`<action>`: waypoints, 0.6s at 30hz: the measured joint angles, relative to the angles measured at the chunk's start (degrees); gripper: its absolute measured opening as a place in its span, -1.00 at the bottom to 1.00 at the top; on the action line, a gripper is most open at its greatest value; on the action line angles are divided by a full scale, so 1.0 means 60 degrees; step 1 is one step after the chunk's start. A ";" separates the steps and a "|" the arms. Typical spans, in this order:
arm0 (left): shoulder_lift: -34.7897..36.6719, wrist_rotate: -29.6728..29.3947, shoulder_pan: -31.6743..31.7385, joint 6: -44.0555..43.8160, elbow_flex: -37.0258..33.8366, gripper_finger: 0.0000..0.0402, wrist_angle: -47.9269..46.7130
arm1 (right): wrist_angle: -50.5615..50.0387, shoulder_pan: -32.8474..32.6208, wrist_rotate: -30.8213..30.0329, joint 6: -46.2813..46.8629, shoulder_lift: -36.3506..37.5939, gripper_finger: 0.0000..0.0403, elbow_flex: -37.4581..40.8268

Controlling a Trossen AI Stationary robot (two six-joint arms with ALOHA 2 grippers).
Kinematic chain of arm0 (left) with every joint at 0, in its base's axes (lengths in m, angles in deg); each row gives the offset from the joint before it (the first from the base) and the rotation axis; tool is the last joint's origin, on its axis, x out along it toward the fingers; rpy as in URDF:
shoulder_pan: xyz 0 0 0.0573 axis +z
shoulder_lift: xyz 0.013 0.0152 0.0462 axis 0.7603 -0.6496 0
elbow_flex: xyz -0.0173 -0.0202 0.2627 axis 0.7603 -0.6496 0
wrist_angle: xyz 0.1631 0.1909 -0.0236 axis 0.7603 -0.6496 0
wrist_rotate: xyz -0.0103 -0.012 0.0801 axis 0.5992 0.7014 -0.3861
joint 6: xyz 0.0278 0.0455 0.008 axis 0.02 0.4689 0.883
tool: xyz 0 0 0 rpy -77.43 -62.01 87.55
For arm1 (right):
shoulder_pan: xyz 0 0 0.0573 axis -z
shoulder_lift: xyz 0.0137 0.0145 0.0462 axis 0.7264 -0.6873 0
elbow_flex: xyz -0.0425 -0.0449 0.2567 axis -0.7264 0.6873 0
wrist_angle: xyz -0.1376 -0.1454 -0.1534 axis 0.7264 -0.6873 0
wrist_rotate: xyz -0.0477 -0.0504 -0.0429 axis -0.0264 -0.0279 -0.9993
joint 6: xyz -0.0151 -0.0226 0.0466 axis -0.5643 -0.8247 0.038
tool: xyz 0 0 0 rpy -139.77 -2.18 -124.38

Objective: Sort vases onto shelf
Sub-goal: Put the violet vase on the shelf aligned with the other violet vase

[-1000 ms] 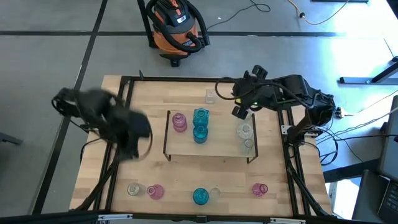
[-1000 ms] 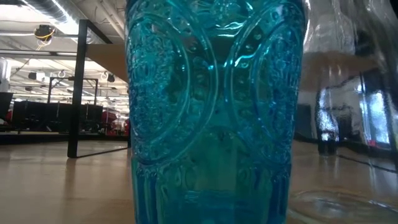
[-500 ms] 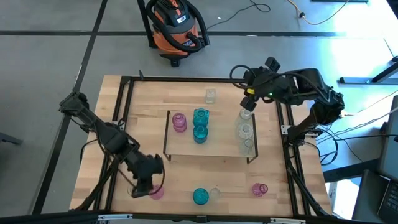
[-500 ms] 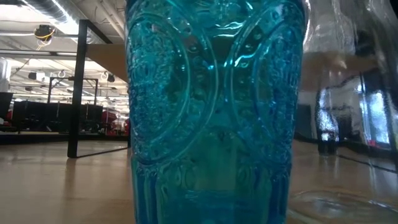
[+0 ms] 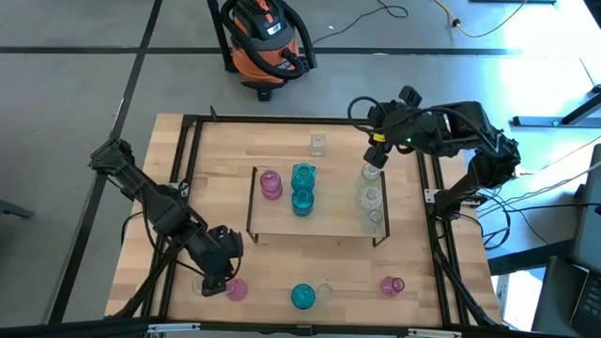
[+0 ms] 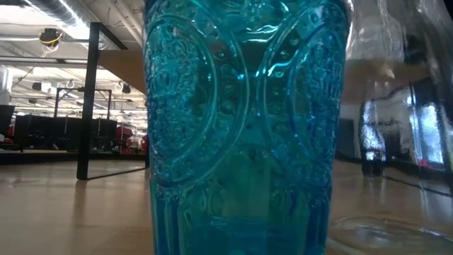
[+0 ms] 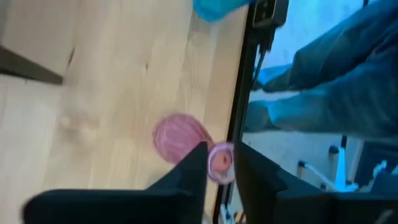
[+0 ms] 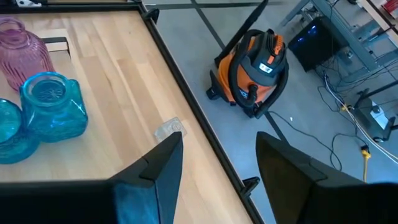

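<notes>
The shelf [image 5: 329,225] holds a pink vase [image 5: 270,184], two teal vases [image 5: 302,175] and three clear vases [image 5: 369,197]. Along the near edge stand a clear vase [image 5: 200,284], a pink vase [image 5: 237,290], a teal vase [image 5: 302,297] and another pink vase [image 5: 392,285]. My left gripper [image 5: 223,280] is low over the near-left pink vase [image 7: 177,137], slightly open, its fingers close to its mouth. My right gripper [image 5: 375,155] hovers open and empty above the shelf's far right end. The teal vase [image 6: 241,127] fills the low view. My left gripper [image 7: 221,164] comes slanting down from above with its fingers [image 7: 194,167] close to the pink vase's mouth [image 7: 221,157]. I cannot tell whether they touch it. The vase stands upright on the table.
A small clear vase [image 5: 318,144] stands on the table beyond the shelf. A black frame [image 5: 188,141] rims the tabletop. An orange and black shop vacuum [image 5: 266,42] sits on the floor past the far edge. Blue cloth [image 7: 329,74] shows beyond the near edge.
My left gripper has swept from the table's left middle toward the near edge and down toward the near-left pink vase, and is still moving. My right gripper has drawn back a little toward the far edge, uncovering the farthest clear vase on the shelf.
</notes>
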 joint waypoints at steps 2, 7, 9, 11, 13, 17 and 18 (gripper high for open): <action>-0.0001 0.0168 -0.0078 0.0009 0.0000 -0.50 -0.0125 | 0.0000 0.0000 0.0002 0.0001 -0.0002 -0.08 0.0000; -0.0067 0.0404 -0.0154 0.0112 0.0000 -0.30 -0.0122 | 0.0000 0.0000 0.0002 0.0007 -0.0002 -0.08 0.0000; -0.0182 0.0391 -0.0147 0.0191 0.0000 -0.27 -0.0136 | 0.0003 0.0000 0.0000 0.0009 -0.0002 -0.08 0.0000; -0.0395 0.0387 -0.0147 0.0195 0.0000 -0.27 -0.0266 | 0.0000 0.0000 -0.0002 0.0044 -0.0002 -0.08 0.0000; -0.0661 0.0399 -0.0139 0.0187 0.0000 -0.27 -0.0533 | 0.0000 0.0000 -0.0001 0.0088 -0.0002 -0.08 0.0000; -0.1064 0.0586 -0.0196 0.0456 0.0000 -0.28 -0.0543 | 0.0000 0.0000 0.0004 0.0212 -0.0005 -0.08 0.0000; -0.1138 0.0636 -0.0220 0.0501 0.0000 -0.28 -0.0536 | 0.0000 0.0000 0.0039 0.0215 -0.0002 -0.08 0.0000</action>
